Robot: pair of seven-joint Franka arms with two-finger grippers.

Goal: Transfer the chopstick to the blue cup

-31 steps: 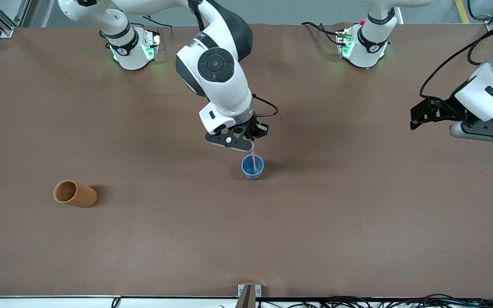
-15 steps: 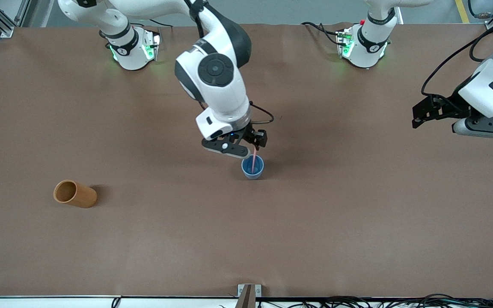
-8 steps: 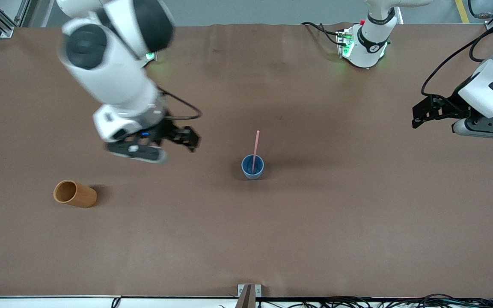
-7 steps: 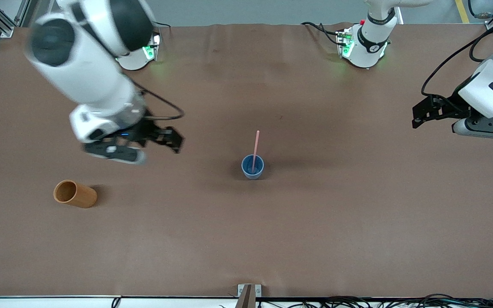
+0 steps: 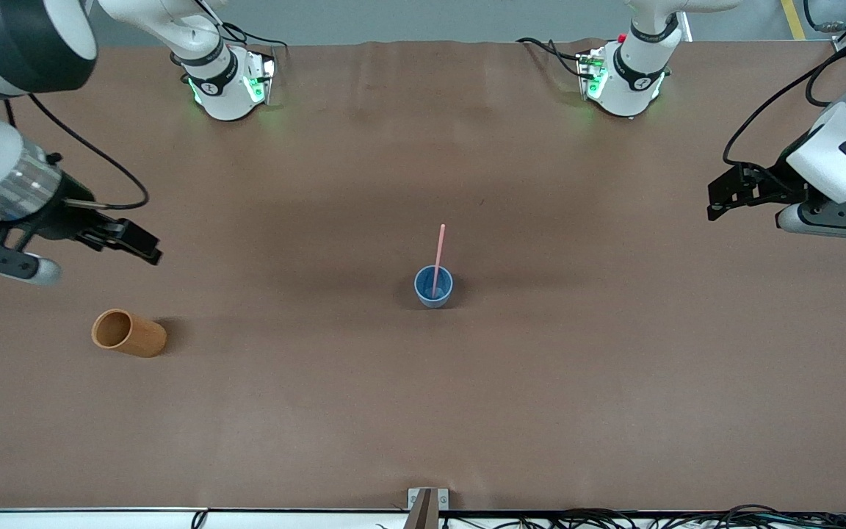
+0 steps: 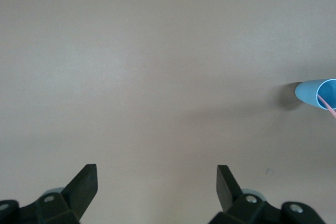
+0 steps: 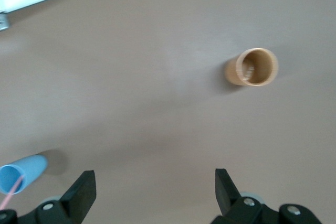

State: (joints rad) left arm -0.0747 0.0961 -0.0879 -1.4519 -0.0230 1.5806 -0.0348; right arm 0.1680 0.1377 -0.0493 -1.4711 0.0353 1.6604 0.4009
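The light blue cup (image 5: 433, 287) stands upright at the middle of the table. The pink chopstick (image 5: 438, 253) stands in it, leaning on the rim, with its upper half sticking out. My right gripper (image 5: 145, 248) is open and empty over the table at the right arm's end, well away from the cup. My left gripper (image 5: 714, 200) is open and empty over the left arm's end, where that arm waits. The left wrist view shows the cup (image 6: 314, 93) and the chopstick (image 6: 329, 107) off to the side of open jaws (image 6: 155, 174). The right wrist view shows the cup (image 7: 24, 173) beside open jaws (image 7: 155, 178).
An orange-brown cylindrical cup (image 5: 129, 333) stands upright at the right arm's end, nearer the front camera than the blue cup. It also shows in the right wrist view (image 7: 255, 67). The table (image 5: 540, 382) is covered in brown cloth.
My right gripper let go of the chopstick in the blue cup and swung away to the right arm's end of the table. The chopstick stays in the cup. The left arm barely moved.
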